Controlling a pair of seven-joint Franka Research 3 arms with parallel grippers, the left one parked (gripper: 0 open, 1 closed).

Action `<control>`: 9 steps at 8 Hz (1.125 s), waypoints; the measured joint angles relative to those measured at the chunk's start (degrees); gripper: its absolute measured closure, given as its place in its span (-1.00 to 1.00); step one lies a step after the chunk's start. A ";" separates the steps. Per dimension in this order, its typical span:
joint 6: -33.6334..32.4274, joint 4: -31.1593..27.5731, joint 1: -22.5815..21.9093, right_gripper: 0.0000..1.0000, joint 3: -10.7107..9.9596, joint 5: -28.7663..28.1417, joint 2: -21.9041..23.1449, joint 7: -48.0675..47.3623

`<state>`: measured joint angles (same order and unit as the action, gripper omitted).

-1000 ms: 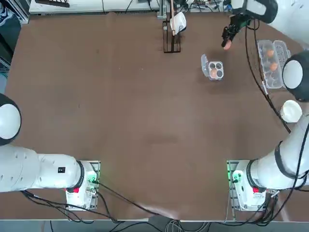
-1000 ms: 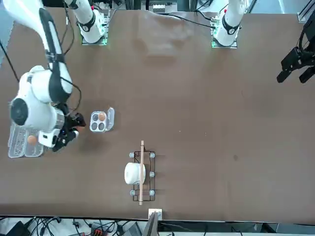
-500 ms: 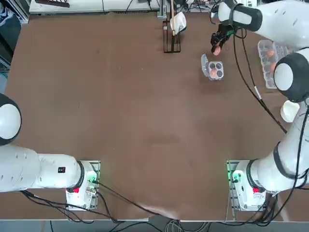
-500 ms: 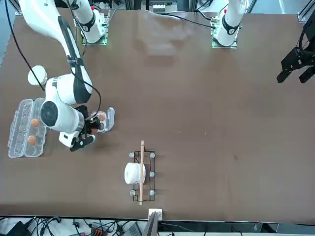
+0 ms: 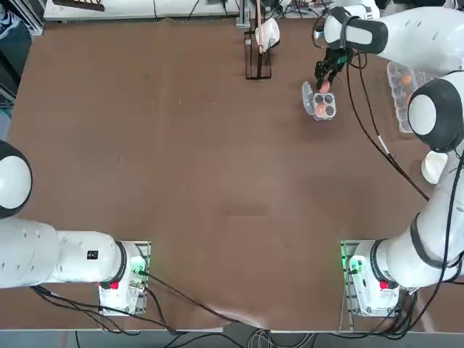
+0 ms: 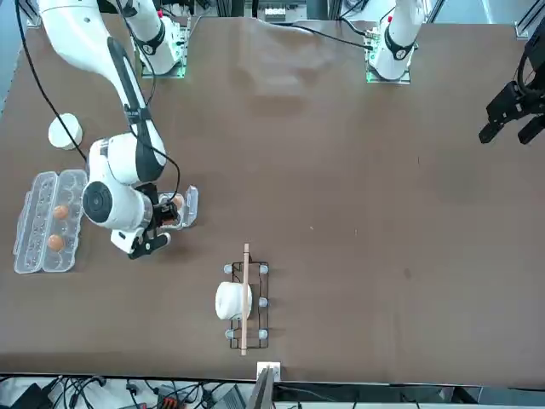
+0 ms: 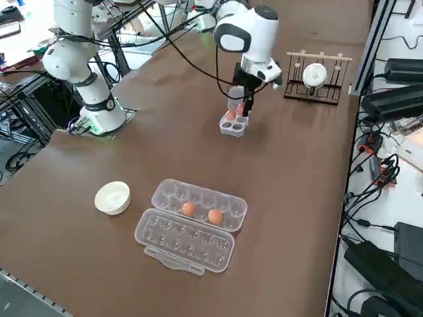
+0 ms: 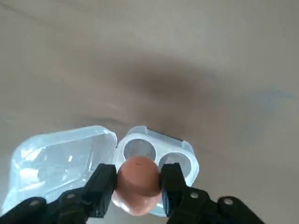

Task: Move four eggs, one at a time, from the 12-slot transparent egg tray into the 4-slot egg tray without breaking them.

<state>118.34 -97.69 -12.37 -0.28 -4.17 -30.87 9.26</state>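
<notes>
In the right wrist view, an orange-brown oval egg [image 8: 138,182] is partly hiding the small greyish plastic four-cup tray [image 8: 158,148]. In the top view, the white-and-dark right arm [image 5: 435,116] is covering part of the long clear plastic carton [image 5: 400,100].

So the top cam looks straight down on the whole table from well above the right gripper [image 5: 325,78], front cam's across the table facing the robot, and side cam is raised off the robot's right, angled down. Wrist cam's super close, looking past the fingers. All four share the 4-slot egg tray [image 8: 156,147] just by the gripper.
</notes>
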 joint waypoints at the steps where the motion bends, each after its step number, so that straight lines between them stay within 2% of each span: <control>1: 1.41 -1.20 0.00 -0.13 0.00 0.00 0.02 -0.01; 4: 4.18 -3.43 -0.02 -0.13 0.01 0.00 0.02 -0.28; 9: 4.35 -3.93 -0.90 -0.13 0.04 -0.03 0.02 -0.49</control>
<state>122.69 -101.62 -13.26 -0.24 -4.20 -30.85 8.77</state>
